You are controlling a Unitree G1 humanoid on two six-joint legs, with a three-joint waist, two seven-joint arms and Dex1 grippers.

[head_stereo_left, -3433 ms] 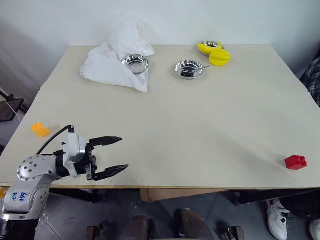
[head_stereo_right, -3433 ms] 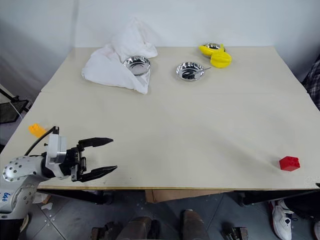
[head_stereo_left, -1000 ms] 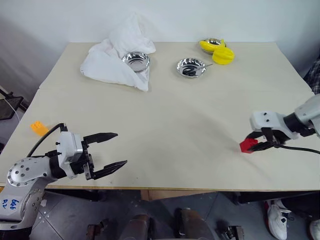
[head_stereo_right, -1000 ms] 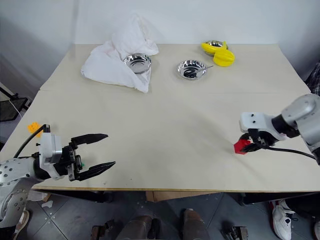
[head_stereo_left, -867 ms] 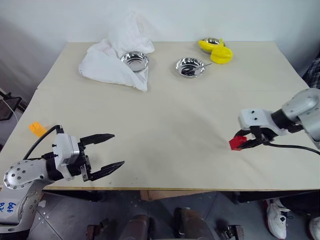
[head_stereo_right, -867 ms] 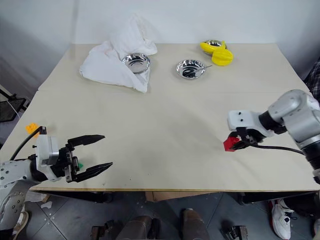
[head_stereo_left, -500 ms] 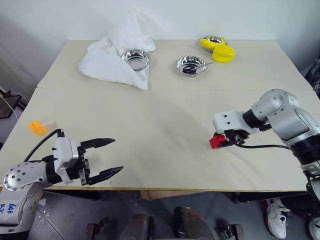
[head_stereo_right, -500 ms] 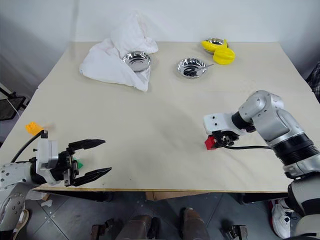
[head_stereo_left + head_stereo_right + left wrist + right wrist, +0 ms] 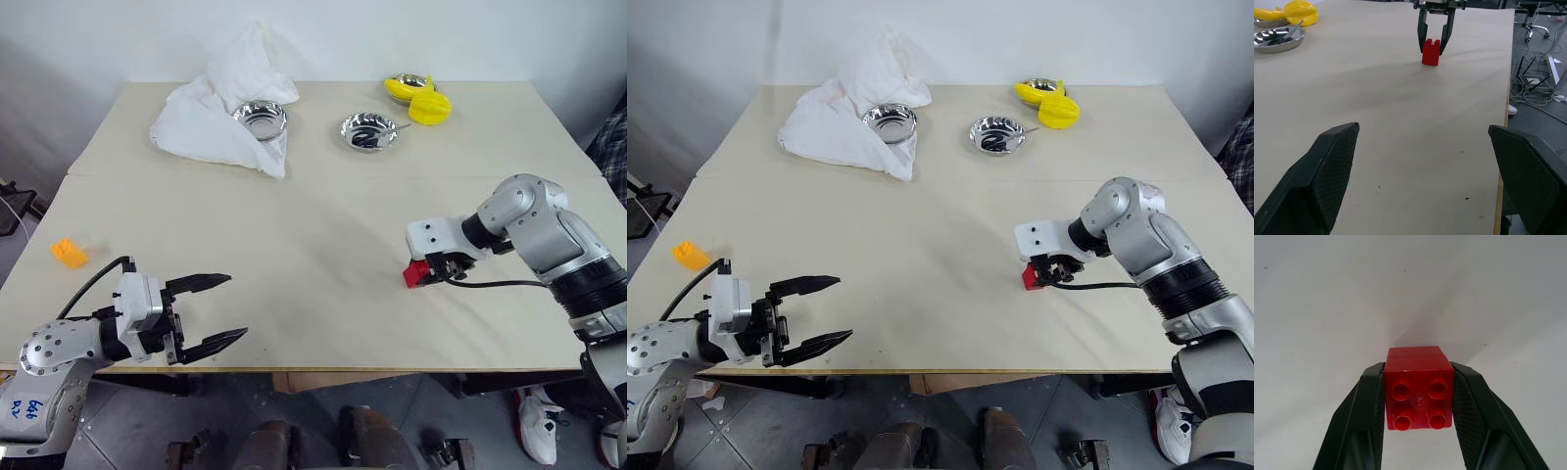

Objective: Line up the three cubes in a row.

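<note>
So the red cube (image 9: 1419, 394) is pinched between the two black fingers of the right gripper (image 9: 428, 274), studs up, just right of centre in the left eye view. Its base seems to be resting on the tan table (image 9: 313, 215), though actual contact can't be confirmed.

The left gripper (image 9: 210, 311) is held at the lower left of the frame by the table's front edge, fingers spread wide and nothing between them.

The orange cube (image 9: 69, 254) is seen on its own at the far left edge of the table, well apart from the red one.

Along the top of the frame a white cloth (image 9: 220, 122) is bunched around a steel bowl (image 9: 260, 118), a second steel bowl (image 9: 368, 131) is sat to its right, and some yellow plastic pieces (image 9: 419, 99) are parked at the upper right.
</note>
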